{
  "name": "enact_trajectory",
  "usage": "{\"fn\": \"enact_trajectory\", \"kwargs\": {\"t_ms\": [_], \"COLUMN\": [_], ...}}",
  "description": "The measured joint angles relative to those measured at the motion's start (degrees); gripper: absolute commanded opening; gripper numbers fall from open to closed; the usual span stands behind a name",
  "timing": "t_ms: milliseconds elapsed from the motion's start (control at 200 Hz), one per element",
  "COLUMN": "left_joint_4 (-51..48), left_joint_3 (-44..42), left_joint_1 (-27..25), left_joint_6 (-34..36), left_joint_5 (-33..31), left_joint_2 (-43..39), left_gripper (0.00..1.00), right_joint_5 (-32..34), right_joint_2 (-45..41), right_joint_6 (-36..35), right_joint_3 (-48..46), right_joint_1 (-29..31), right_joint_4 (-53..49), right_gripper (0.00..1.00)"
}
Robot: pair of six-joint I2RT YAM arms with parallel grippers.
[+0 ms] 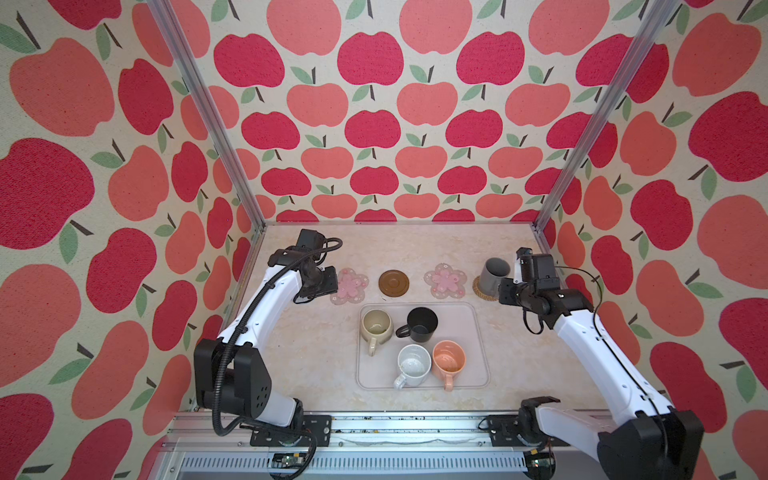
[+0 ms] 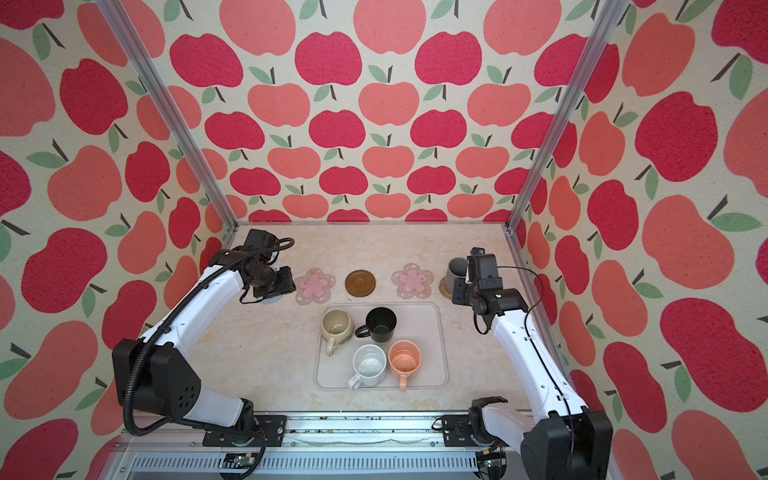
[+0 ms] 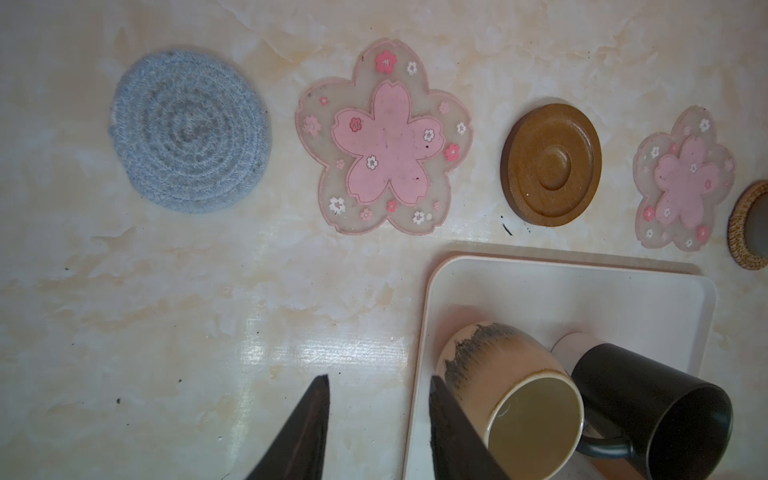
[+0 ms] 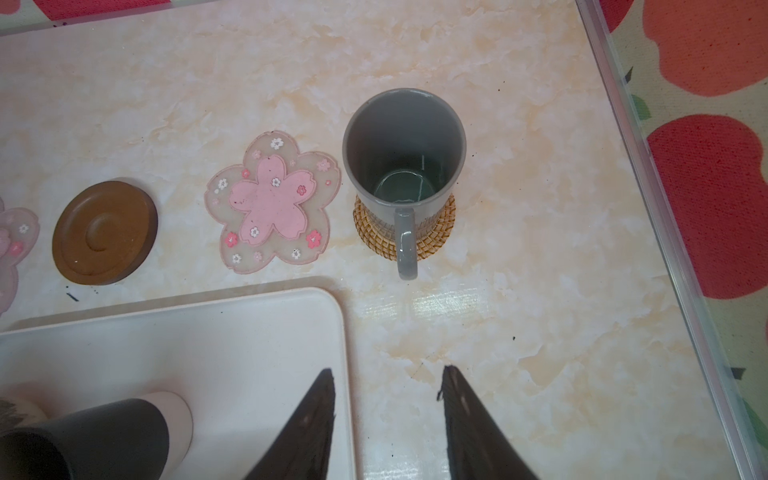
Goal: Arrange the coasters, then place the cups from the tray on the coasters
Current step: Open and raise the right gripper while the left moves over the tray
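Five coasters lie in a row behind the tray [image 1: 467, 332]: grey crocheted [image 3: 189, 133], pink flower [image 3: 384, 141], brown wooden [image 3: 550, 164], a second pink flower [image 4: 272, 201] and tan rattan [image 4: 436, 232]. The grey cup [image 4: 403, 158] stands upright on the rattan one. On the tray stand the cream cup [image 1: 376, 328], black cup [image 1: 422, 324], white cup [image 1: 413, 365] and peach cup [image 1: 449, 361]. My left gripper [image 3: 378, 378] hangs open and empty over the tray's left rim, beside the cream cup. My right gripper [image 4: 388, 370] is open and empty over the tray's right rim, short of the grey cup's handle.
Metal frame posts [image 1: 540, 224] and apple-print walls close in the marble table on three sides; the right wall rail [image 4: 665, 232] runs close past the grey cup. In a top view the left arm [image 1: 266, 307] covers the grey coaster.
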Motion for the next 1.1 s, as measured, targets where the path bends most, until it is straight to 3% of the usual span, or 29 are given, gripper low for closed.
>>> {"fn": "enact_trajectory", "kwargs": {"t_ms": [720,1096], "left_joint_4": [-0.37,2.64], "left_joint_3": [-12.50,-19.12], "left_joint_1": [-11.65,-25.38], "left_joint_6": [-6.32,-17.22], "left_joint_5": [-2.93,-1.18], "left_joint_2": [-12.17,-15.13], "left_gripper": [0.42,0.42], "right_joint_5": [-2.14,-1.75], "right_joint_2": [-8.04,-3.74], "right_joint_6": [3.43,3.39], "right_joint_3": [-4.85,-5.60], "right_joint_1": [3.34,4.76], "right_joint_4": [-3.74,-0.90], "right_gripper": [0.50,0.50]}}
